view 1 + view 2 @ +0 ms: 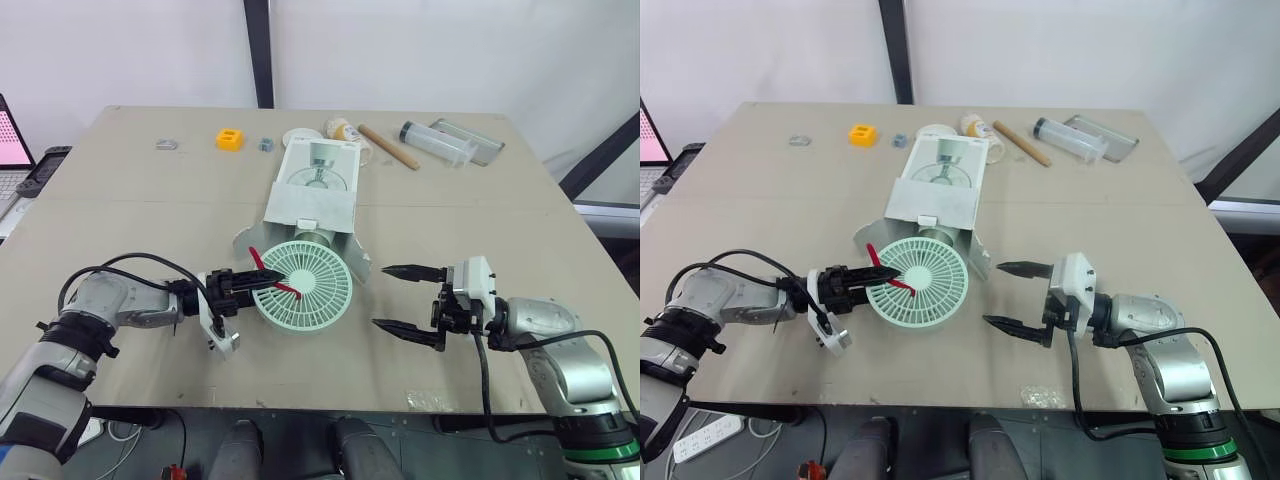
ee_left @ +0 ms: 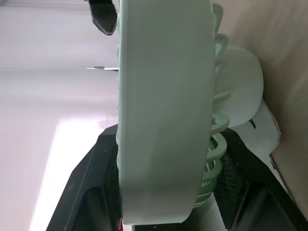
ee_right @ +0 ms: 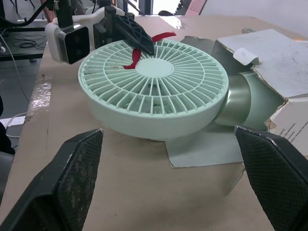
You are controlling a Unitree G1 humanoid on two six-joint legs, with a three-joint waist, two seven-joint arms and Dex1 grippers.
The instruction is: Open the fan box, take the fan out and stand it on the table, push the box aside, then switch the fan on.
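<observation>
The left gripper (image 1: 258,283) clamps the rim of the mint-green fan (image 1: 310,290) by the fan box (image 1: 315,205), its print unreadable, while the right gripper (image 1: 380,297) gapes beside the fan.

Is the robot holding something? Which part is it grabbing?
The left gripper holds the green fan by the rim of its round head, jaws shut on it. The right gripper is open and holds nothing.
</observation>
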